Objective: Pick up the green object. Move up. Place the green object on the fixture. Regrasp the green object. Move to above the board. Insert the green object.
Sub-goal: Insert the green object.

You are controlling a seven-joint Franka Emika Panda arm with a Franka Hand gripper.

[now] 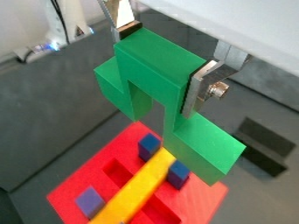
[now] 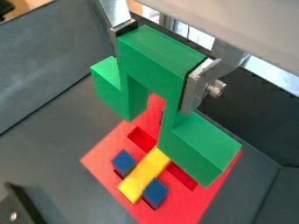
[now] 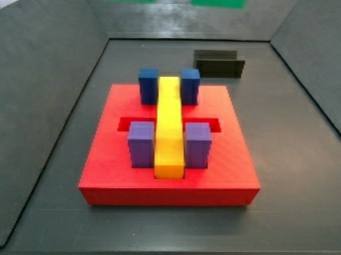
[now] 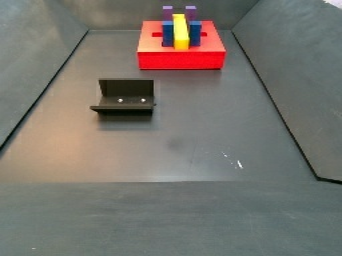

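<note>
In both wrist views my gripper (image 1: 162,59) (image 2: 162,57) is shut on the raised middle of the green object (image 1: 158,70) (image 2: 158,70). The block hangs in the air with its side arms pointing out sideways. Below it lies the red board (image 1: 117,153) (image 2: 105,153), whose cut-out slots show beside the yellow bar (image 1: 140,188) (image 2: 146,173). The fixture (image 1: 263,144) (image 3: 217,65) (image 4: 124,97) stands bare on the dark floor, apart from the board. Neither side view shows the gripper's fingers; a strip of green shows at the top edge of a side view.
The board (image 3: 167,184) (image 4: 181,58) carries the yellow bar (image 3: 170,125), two blue blocks (image 3: 150,85) and two purple blocks (image 3: 143,142). Dark sloping walls (image 3: 54,129) enclose the floor on all sides.
</note>
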